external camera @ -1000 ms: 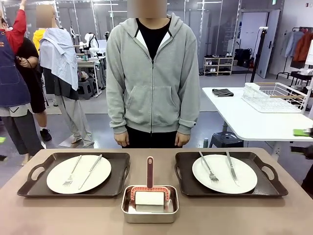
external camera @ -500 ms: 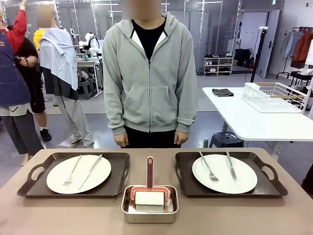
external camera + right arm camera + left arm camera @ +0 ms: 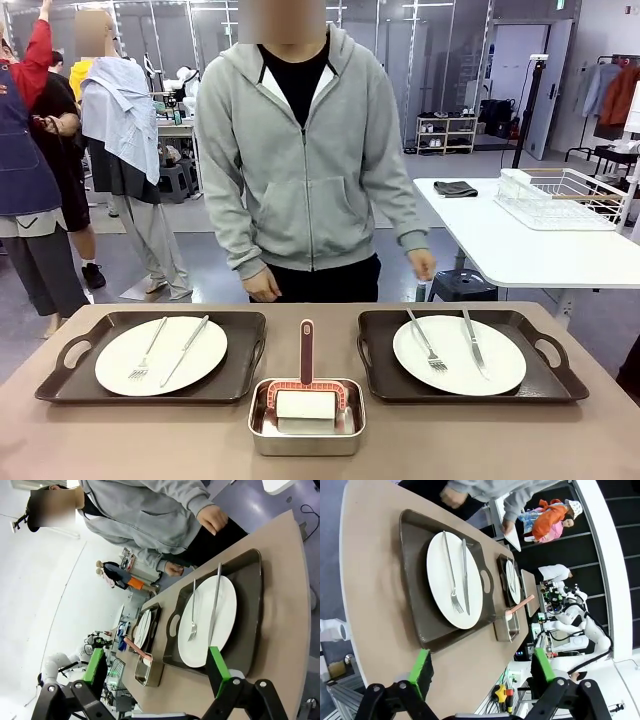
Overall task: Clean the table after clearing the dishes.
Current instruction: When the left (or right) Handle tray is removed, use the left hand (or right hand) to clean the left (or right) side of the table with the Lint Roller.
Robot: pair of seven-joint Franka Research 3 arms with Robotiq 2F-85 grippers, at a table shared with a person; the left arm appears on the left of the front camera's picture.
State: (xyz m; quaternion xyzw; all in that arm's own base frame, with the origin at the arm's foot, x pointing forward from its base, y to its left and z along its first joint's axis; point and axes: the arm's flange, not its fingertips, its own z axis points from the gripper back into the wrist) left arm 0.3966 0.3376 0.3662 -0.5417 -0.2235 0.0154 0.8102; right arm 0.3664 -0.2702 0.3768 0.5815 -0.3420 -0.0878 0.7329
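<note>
Two dishes wait uncleared on the bench (image 3: 120,440): the left plate (image 3: 205,360) on the left tray (image 3: 240,345) and the right plate (image 3: 505,365) on the right tray (image 3: 375,345). Between them, nearer, a steel pan (image 3: 305,437) holds a red-handled wiper (image 3: 306,350). The person's hand (image 3: 423,265) hovers beyond the right tray's far edge. Both the left gripper (image 3: 482,672) and the right gripper (image 3: 156,672) hang spread, holding nothing. Clearing looks to be the step in hand; wiping calls for both trays gone first.

Your left gripper (image 3: 481,666), jaws spread wide, nothing between them, your right gripper (image 3: 156,667) likewise parted and empty
</note>
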